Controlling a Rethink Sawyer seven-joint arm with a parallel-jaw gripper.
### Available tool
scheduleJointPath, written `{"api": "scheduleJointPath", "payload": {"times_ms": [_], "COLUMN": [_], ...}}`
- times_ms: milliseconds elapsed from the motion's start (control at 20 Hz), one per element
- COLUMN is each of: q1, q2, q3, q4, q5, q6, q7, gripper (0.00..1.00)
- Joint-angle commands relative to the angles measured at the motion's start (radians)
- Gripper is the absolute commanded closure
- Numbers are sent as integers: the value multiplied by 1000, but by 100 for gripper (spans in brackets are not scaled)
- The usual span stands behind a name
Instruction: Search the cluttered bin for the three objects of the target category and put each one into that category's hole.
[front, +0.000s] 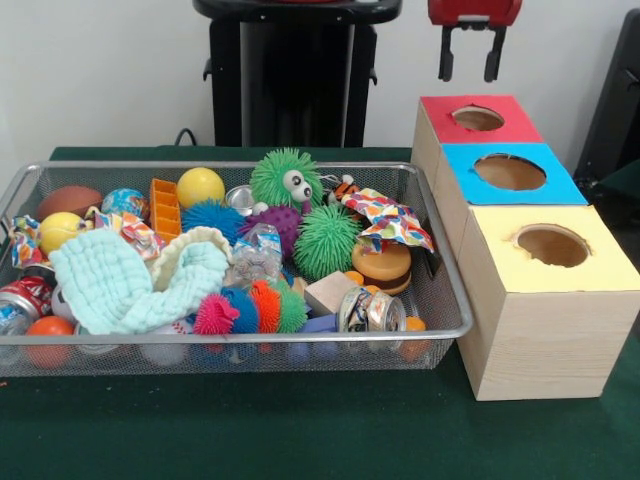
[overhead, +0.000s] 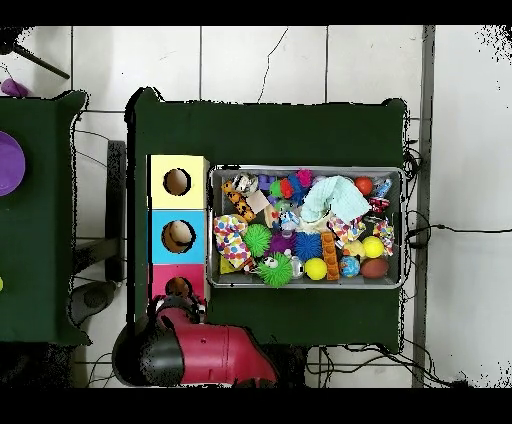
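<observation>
while overhead hides it, front shows end effector (front: 471, 66) open, empty, above red box (front: 478, 120).

A wire bin (front: 440, 330) brims with spiky balls and toys beside a three-holed wooden box (front: 560, 330) topped red, blue, yellow.

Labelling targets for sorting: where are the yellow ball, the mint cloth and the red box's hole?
yellow ball (front: 200, 186), front view, its top.
mint cloth (front: 120, 285), front view, its middle fold.
red box's hole (front: 478, 118), front view, its opening.

We see a wire-mesh metal bin (front: 440, 300), pale matt wood-grain boxes (front: 540, 350), and a soft quilted cloth (front: 120, 285).
</observation>
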Motion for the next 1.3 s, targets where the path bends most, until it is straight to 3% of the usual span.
{"api": "scheduleJointPath", "payload": {"times_ms": [50, 400, 650, 700, 850, 1000, 1300], "q1": [-47, -32, -94, -119, -147, -147, -290], "q2": [-16, -16, 13, 11, 9, -20, -71], "q3": [33, 15, 61, 81, 99, 70, 151], "q4": [-31, -60, -42, -35, -38, -72, -62], "q5": [-37, -45, -73, -95, -116, -127, -153], "q6": [67, 98, 9, -30, -30, 77, 173], "q7": [66, 70, 35, 28, -1, -17, -133], "gripper": [0, 0, 0, 100, 100, 100, 100]}}
